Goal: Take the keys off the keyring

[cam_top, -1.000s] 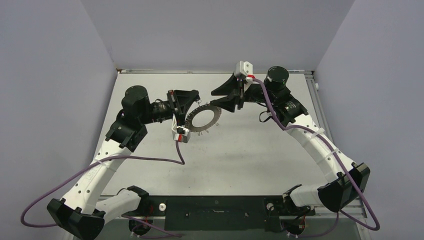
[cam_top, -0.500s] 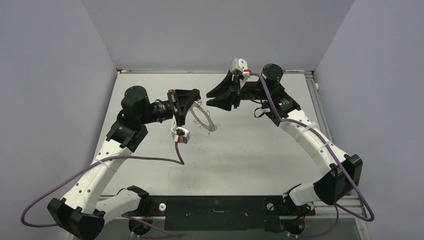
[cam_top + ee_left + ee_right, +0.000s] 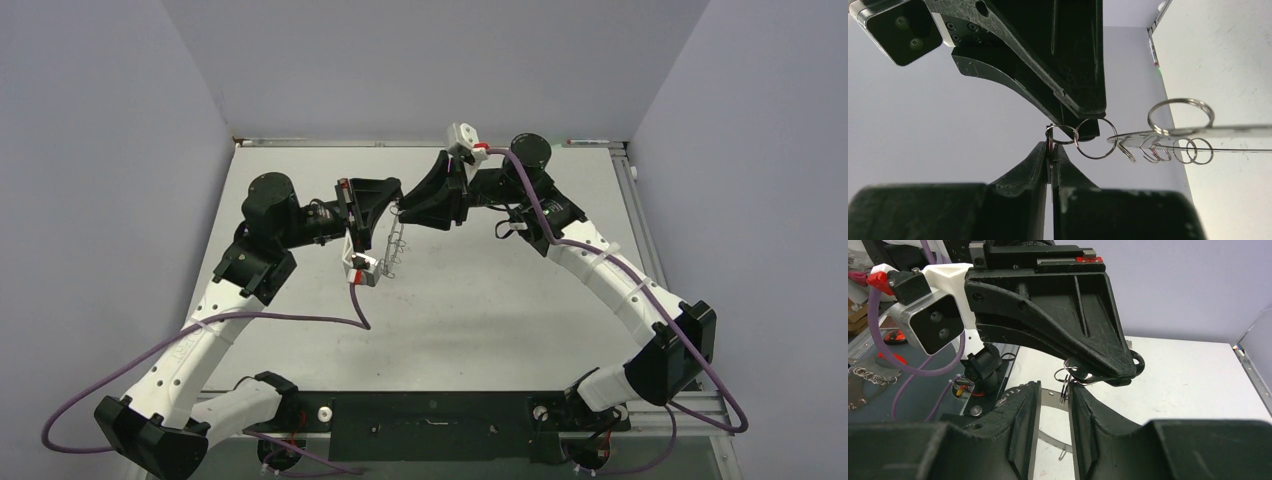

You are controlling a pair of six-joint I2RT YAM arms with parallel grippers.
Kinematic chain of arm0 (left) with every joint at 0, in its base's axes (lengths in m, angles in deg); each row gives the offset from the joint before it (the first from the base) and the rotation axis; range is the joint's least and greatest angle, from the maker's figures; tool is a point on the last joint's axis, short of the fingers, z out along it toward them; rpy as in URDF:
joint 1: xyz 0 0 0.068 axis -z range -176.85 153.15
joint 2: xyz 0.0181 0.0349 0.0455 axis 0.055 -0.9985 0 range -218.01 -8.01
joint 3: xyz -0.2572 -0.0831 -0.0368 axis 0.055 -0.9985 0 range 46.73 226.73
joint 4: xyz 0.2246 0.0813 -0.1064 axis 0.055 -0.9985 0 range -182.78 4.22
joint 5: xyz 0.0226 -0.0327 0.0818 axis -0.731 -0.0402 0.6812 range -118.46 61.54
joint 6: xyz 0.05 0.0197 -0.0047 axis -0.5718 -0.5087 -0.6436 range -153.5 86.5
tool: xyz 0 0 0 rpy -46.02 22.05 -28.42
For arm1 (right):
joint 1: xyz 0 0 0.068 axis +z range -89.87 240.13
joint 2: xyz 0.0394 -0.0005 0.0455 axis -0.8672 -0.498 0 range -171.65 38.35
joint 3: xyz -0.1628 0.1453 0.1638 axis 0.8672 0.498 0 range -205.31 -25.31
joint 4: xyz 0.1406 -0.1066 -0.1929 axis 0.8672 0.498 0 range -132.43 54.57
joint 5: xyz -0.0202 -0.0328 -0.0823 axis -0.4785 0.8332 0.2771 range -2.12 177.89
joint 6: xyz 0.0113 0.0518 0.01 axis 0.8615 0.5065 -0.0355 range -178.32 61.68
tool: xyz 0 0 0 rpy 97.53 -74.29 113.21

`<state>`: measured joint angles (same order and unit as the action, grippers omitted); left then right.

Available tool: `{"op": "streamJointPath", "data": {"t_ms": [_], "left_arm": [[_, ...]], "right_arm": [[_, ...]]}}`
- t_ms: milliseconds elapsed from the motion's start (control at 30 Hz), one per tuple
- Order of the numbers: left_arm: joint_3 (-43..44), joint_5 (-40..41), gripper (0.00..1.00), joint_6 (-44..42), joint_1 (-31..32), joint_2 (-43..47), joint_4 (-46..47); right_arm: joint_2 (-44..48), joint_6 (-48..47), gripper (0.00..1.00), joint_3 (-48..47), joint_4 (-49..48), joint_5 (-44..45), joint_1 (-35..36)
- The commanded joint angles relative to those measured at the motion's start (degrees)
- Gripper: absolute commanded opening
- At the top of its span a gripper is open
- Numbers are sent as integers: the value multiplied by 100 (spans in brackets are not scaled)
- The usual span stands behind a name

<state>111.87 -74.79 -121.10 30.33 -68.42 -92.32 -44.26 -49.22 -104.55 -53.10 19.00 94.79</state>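
My left gripper (image 3: 394,205) (image 3: 1050,148) is shut on a small wire loop (image 3: 1062,134) at the rim of the keyring (image 3: 391,250). The flat grey ring hangs from it edge-on above the table and shows as a thin plate in the left wrist view (image 3: 1218,131). Several wire loops dangle from its rim. My right gripper (image 3: 407,212) (image 3: 1054,390) is open, tip to tip with the left one. A wire loop (image 3: 1064,388) sits between its fingers, close to the right finger (image 3: 1083,400). The grey ring (image 3: 1048,396) shows behind.
The white table (image 3: 480,300) ends at a metal rail on the right (image 3: 635,200), with grey walls at the back and sides. Both arms meet over its far middle. A purple cable (image 3: 300,318) loops from the left wrist over the table.
The right gripper has moved left to meet the left gripper's tips. The keyring has swung from lying nearly flat to hanging edge-on from the left gripper.
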Motion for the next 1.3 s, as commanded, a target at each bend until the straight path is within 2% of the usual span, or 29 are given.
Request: {"op": "streamJointPath", "data": {"t_ms": [0, 100, 267, 467, 700, 967, 1267], "left_arm": [[134, -48, 0, 208, 15, 131, 417], [130, -39, 0, 229, 15, 155, 409], [196, -40, 0, 348, 15, 127, 400], [286, -22, 0, 361, 15, 99, 265], [266, 93, 0, 480, -110, 115, 226], [142, 181, 0, 446, -163, 156, 109], [11, 199, 0, 409, -239, 214, 86]], "right_arm": [[-29, -176, 28, 25, -120, -175, 50], [-58, -260, 21, -6, -79, -109, 52], [-85, -506, 19, -75, 133, 159, 50], [-39, -826, 5, -109, 361, 275, 42], [180, -1127, 5, 12, 434, 264, -15], [329, -558, 5, 212, -278, 189, -131], [437, -330, 5, 341, -664, 128, -229]]}}
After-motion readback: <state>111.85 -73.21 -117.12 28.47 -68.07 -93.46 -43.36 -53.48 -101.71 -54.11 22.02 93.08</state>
